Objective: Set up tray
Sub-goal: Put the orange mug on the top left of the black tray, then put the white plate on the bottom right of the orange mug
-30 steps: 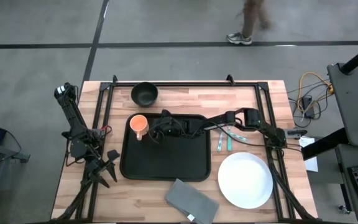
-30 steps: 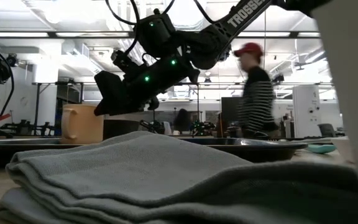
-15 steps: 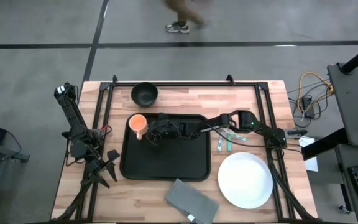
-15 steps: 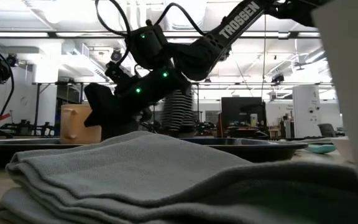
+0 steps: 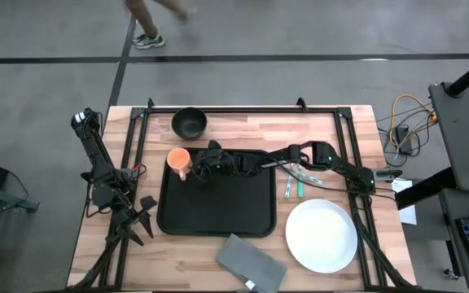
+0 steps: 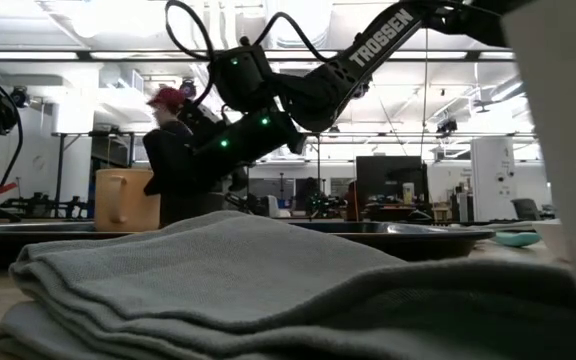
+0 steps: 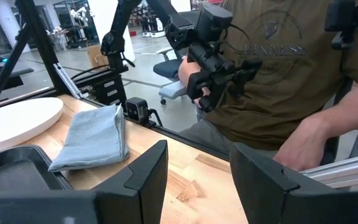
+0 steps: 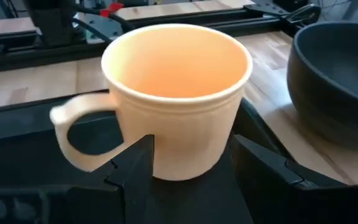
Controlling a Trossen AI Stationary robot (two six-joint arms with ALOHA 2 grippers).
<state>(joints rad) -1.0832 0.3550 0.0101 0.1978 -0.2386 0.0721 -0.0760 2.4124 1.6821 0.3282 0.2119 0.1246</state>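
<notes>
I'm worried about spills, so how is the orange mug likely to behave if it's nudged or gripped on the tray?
The orange mug looks rigid and smooth-glazed, so it may slip between the fingers of the right end effector. Standing upright and seemingly empty, it would probably slide on the tray rather than tip. Its side handle could make it swivel.

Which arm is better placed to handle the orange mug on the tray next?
The right. Its pincer reaches across the tray, open, right at the orange mug. The left pincer waits at the table's left edge, open, away from the mug.
</notes>
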